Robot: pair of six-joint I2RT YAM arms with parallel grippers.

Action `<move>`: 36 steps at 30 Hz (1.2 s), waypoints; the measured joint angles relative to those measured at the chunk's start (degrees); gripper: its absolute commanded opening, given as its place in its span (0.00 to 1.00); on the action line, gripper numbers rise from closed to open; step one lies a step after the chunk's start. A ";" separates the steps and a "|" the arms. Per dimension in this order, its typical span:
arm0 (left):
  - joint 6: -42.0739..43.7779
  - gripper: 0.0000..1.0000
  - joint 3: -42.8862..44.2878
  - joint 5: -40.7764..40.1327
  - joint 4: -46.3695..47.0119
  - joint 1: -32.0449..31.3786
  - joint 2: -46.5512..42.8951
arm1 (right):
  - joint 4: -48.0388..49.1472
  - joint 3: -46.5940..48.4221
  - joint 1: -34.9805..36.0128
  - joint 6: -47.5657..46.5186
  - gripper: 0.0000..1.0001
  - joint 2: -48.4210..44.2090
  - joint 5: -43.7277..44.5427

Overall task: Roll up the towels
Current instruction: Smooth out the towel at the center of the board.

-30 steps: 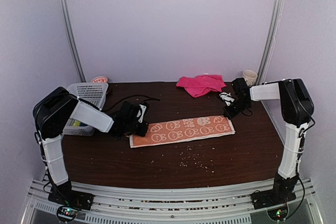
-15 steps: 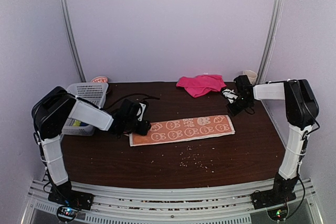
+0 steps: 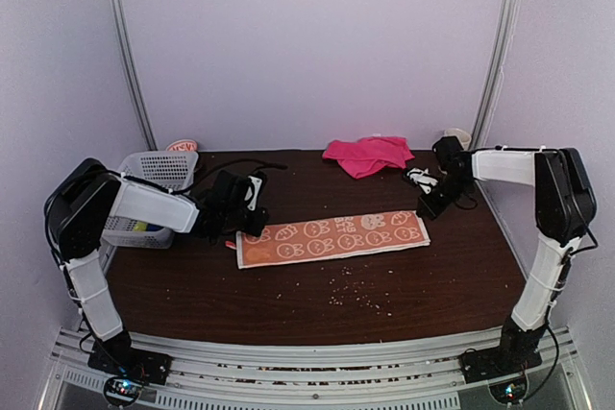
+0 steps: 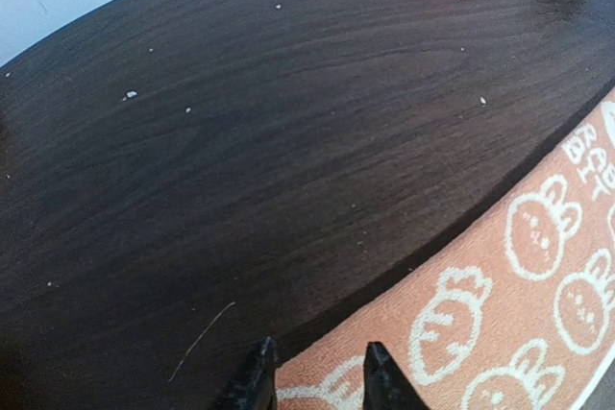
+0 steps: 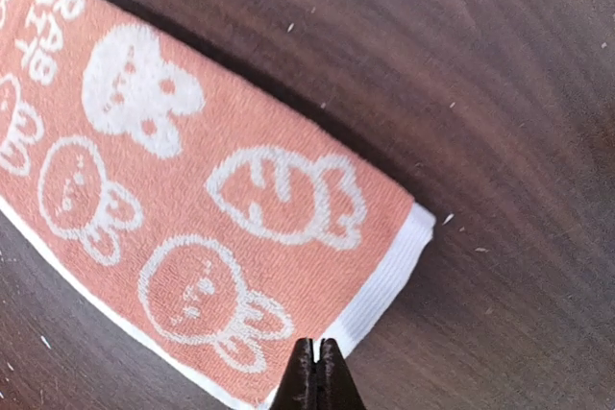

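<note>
Orange towel (image 3: 332, 238) flat, pink towel (image 3: 368, 154) far edge

White links (image 3: 154, 206), black joints (image 3: 82, 204), black cables (image 3: 231, 164)

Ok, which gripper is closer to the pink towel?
Right. The right gripper hangs over the right end of the orange towel, just in front of the pink towel; the left gripper is at the orange one's left end, farther away.

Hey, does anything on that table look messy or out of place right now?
Yes: pale crumbs lie scattered on the table on the near side of the orange towel, and the pink towel sits crumpled at the far edge.
</note>
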 measured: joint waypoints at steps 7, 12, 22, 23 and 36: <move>-0.37 0.20 -0.09 -2.23 -1.09 1.07 0.48 | -3.89 -1.14 0.22 -0.63 0.00 3.23 -0.07; -0.61 0.15 -0.09 -3.74 -1.31 1.07 2.19 | -5.35 -1.38 0.26 -0.74 0.00 4.24 0.09; -1.25 0.15 1.55 -5.46 -2.40 1.40 6.40 | -5.40 -1.42 0.74 -0.92 0.00 4.31 2.78; -1.33 0.19 1.64 -5.46 -2.45 1.44 6.47 | -5.40 -1.42 0.85 -0.96 0.02 4.31 2.99; -1.73 0.64 1.70 -4.96 -4.85 2.16 3.52 | -6.43 -0.76 0.59 2.36 0.26 -2.03 4.35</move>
